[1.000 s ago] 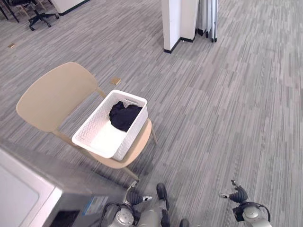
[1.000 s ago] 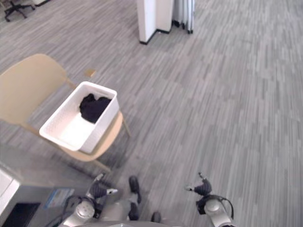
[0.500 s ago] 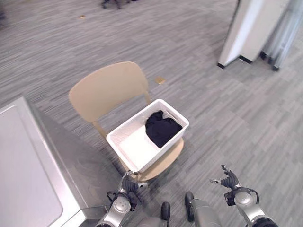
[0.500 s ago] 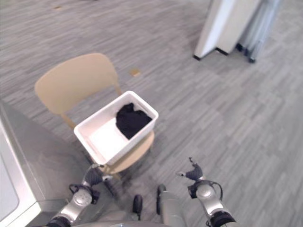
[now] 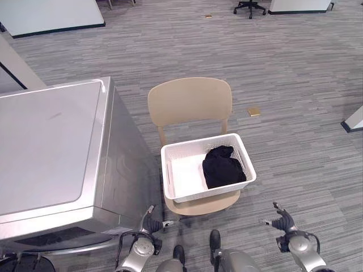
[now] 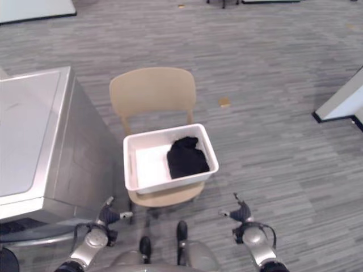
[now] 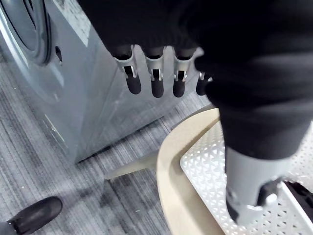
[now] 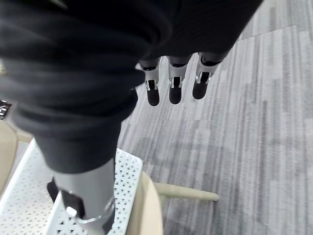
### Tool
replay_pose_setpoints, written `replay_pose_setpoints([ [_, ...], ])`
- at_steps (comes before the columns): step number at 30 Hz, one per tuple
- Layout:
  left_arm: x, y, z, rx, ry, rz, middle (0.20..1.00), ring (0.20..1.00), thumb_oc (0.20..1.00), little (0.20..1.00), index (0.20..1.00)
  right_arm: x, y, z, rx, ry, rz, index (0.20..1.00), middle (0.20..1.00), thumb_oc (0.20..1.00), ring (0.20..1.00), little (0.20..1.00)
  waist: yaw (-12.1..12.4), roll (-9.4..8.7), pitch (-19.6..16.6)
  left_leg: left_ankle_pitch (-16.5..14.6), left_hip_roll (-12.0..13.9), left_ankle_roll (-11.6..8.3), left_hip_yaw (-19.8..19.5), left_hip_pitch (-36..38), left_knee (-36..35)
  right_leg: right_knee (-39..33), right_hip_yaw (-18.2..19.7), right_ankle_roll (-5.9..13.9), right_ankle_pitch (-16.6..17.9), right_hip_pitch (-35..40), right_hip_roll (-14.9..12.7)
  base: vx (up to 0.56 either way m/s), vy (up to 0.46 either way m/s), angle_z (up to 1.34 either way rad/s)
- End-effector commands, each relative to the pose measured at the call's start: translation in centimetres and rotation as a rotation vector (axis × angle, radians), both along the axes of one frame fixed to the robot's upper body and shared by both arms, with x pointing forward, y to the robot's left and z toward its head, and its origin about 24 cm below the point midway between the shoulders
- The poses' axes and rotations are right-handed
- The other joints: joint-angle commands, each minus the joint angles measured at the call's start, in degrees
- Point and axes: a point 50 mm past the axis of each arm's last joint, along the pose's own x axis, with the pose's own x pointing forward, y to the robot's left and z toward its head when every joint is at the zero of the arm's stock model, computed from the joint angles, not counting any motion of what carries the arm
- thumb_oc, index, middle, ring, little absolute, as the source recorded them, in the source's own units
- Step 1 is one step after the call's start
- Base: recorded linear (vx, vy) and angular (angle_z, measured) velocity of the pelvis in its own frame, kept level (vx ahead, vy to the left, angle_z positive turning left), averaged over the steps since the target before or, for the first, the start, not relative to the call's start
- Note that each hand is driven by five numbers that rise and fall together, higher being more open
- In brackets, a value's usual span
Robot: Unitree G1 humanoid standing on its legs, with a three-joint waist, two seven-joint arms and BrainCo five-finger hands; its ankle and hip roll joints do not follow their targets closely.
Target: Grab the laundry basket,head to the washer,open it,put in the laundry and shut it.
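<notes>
A white perforated laundry basket point(image 5: 182, 198) rests on the seat of a tan wooden chair point(image 5: 190, 102), with a black garment point(image 5: 223, 168) bunched in its right half. The silver washer point(image 5: 51, 153) stands just left of the chair; its dark round door point(image 7: 19, 27) shows in the left wrist view. My left hand point(image 5: 154, 224) hangs low near the chair's front left, fingers straight and holding nothing. Off the chair's front right, my right hand point(image 5: 283, 219) is open too, over bare carpet. The basket's wall point(image 7: 210, 171) and the chair's seat edge point(image 7: 173, 193) lie just past my left fingers point(image 7: 155, 83).
Grey striped carpet surrounds the chair. A small tan floor plate point(image 5: 253, 112) lies to the chair's right. A white wall base point(image 5: 354, 122) sits at the far right and an office chair's base point(image 5: 249, 7) at the far back.
The camera has swung round: the chair and basket now sit square ahead, the washer fills the left. Both hands stay low and open.
</notes>
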Motion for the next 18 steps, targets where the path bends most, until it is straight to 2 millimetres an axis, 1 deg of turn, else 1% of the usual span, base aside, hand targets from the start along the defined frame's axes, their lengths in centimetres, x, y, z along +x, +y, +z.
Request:
replay_pose_setpoints([
  [1, -0.4, 1.7, 0.3, 0.037, -0.015, 0.018, 1.000, 1.000, 1.000, 1.000, 1.000, 1.0, -0.5, 2.2, -0.077, -0.104, 0.076, 1.000, 1.000, 1.000, 1.000, 1.000, 0.1, -0.09, -2.2, 0.9, -2.1, 0.12, 1.0, -1.7, -0.3, 3.5, 2.5, 7.53, -9.3, 3.6, -3.5, 0.18, 0.087, 0.05],
  [3, -1.0, 2.1, 0.2, 0.044, -0.005, 0.024, 1.000, 1.000, 1.000, 1.000, 1.000, 2.0, -0.3, 3.7, -0.138, -0.167, 0.143, 1.000, 1.000, 1.000, 1.000, 1.000, 0.6, -0.22, -2.5, 0.9, -2.4, 0.20, 1.0, -1.2, -0.8, 3.6, 2.1, 7.66, -9.7, 4.0, -3.8, 0.11, 0.061, 0.06],
  [4, -1.0, 2.1, 0.2, 0.044, -0.005, 0.024, 1.000, 1.000, 1.000, 1.000, 1.000, 2.0, -0.3, 3.7, -0.138, -0.167, 0.143, 1.000, 1.000, 1.000, 1.000, 1.000, 0.6, -0.22, -2.5, 0.9, -2.4, 0.20, 1.0, -1.2, -0.9, 3.6, 2.0, 7.66, -9.7, 4.0, -3.8, 0.17, 0.099, 0.07],
  [5, -1.5, 2.6, 0.2, 0.061, 0.002, 0.025, 1.000, 1.000, 1.000, 1.000, 1.000, 3.8, 0.0, 6.3, -0.227, -0.267, 0.241, 1.000, 1.000, 1.000, 1.000, 1.000, 1.7, -0.50, -2.7, 0.7, -2.8, 0.32, 0.6, -1.0, -1.2, 3.6, 1.6, 7.85, -9.9, 4.3, -4.1, 0.12, 0.078, 0.12],
  [6, -1.6, 2.6, 0.2, 0.060, 0.003, 0.025, 1.000, 1.000, 1.000, 1.000, 1.000, 3.8, 0.0, 6.3, -0.227, -0.266, 0.242, 1.000, 1.000, 1.000, 1.000, 1.000, 1.6, -0.48, -2.7, 0.7, -2.8, 0.32, 0.5, -1.0, -1.2, 3.6, 1.6, 7.85, -10.0, 4.3, -4.1, 0.15, 0.103, 0.06],
  [7, -1.7, 2.9, 0.3, 0.069, -0.001, 0.024, 1.000, 1.000, 1.000, 1.000, 1.000, 4.7, 0.1, 7.6, -0.271, -0.313, 0.286, 1.000, 1.000, 1.000, 1.000, 1.000, 2.2, -0.64, -2.6, 0.7, -3.0, 0.31, 0.4, -1.2, -1.3, 3.5, 1.4, 7.94, -10.0, 4.2, -4.3, 0.04, 0.035, 0.04],
  [9, -1.7, 3.1, 0.4, 0.077, -0.007, 0.022, 1.000, 1.000, 1.000, 1.000, 1.000, 5.7, 0.3, 8.7, -0.315, -0.347, 0.323, 1.000, 1.000, 1.000, 1.000, 1.000, 2.8, -0.70, -2.5, 0.9, -3.2, 0.27, 0.0, -1.6, -1.5, 3.3, 1.1, 8.05, -9.8, 3.9, -4.4, 0.05, 0.052, 0.08],
  [10, -1.6, 3.3, 0.5, 0.079, -0.012, 0.023, 1.000, 1.000, 1.000, 1.000, 1.000, 6.4, 0.3, 9.4, -0.352, -0.368, 0.344, 1.000, 1.000, 1.000, 1.000, 1.000, 3.3, -0.73, -2.4, 1.0, -3.3, 0.22, -0.4, -2.2, -1.7, 3.2, 0.9, 8.13, -9.7, 3.5, -4.6, 0.04, 0.061, 0.14],
  [11, -1.4, 3.4, 0.6, 0.082, -0.022, 0.023, 1.000, 1.000, 1.000, 1.000, 1.000, 7.6, 0.5, 10.2, -0.399, -0.386, 0.372, 1.000, 1.000, 1.000, 1.000, 1.000, 4.3, -0.73, -2.1, 1.5, -3.5, 0.06, -0.9, -3.1, -2.1, 3.0, 0.5, 8.15, -9.5, 2.6, -4.8, 0.02, 0.055, 0.15],
  [12, -1.4, 3.4, 0.7, 0.081, -0.026, 0.025, 1.000, 1.000, 1.000, 1.000, 1.000, 8.3, 0.7, 10.5, -0.418, -0.392, 0.380, 1.000, 1.000, 1.000, 1.000, 1.000, 4.7, -0.67, -1.9, 1.7, -3.6, 0.01, -1.1, -3.6, -2.2, 3.0, 0.4, 8.14, -9.3, 2.2, -4.8, 0.02, 0.041, 0.19],
  [13, -1.3, 3.4, 0.7, 0.080, -0.027, 0.026, 1.000, 1.000, 1.000, 1.000, 1.000, 8.3, 0.7, 10.5, -0.418, -0.393, 0.381, 1.000, 1.000, 1.000, 1.000, 1.000, 4.7, -0.67, -1.9, 1.7, -3.6, 0.01, -1.2, -3.7, -2.2, 3.0, 0.4, 8.14, -9.3, 2.1, -4.8, 0.01, 0.031, 0.28],
  [14, -1.3, 3.4, 0.7, 0.078, -0.031, 0.030, 1.000, 1.000, 1.000, 1.000, 1.000, 9.0, 0.8, 10.8, -0.438, -0.396, 0.384, 1.000, 1.000, 1.000, 1.000, 1.000, 5.2, -0.62, -1.6, 2.0, -3.8, -0.06, -1.4, -4.3, -2.4, 2.8, 0.2, 8.10, -9.2, 1.6, -4.9, -0.01, 0.024, 0.24],
  [15, -1.1, 3.5, 0.8, 0.078, -0.037, 0.033, 1.000, 1.000, 1.000, 1.000, 1.000, 9.6, 1.0, 10.7, -0.450, -0.386, 0.388, 1.000, 1.000, 1.000, 1.000, 1.000, 6.0, -0.49, -1.0, 2.5, -3.9, -0.17, -1.7, -5.1, -2.6, 2.7, 0.0, 8.09, -9.0, 1.0, -5.0, -0.03, 0.025, 0.25],
  [18, -0.7, 3.4, 0.9, 0.070, -0.052, 0.033, 1.000, 1.000, 1.000, 1.000, 1.000, 10.9, 0.9, 10.4, -0.487, -0.349, 0.366, 1.000, 1.000, 1.000, 1.000, 1.000, 7.5, -0.26, 0.1, 3.4, -4.3, -0.39, -2.7, -7.4, -2.9, 2.6, -0.8, 7.99, -8.6, -0.6, -5.2, -0.03, 0.003, 0.23],
])
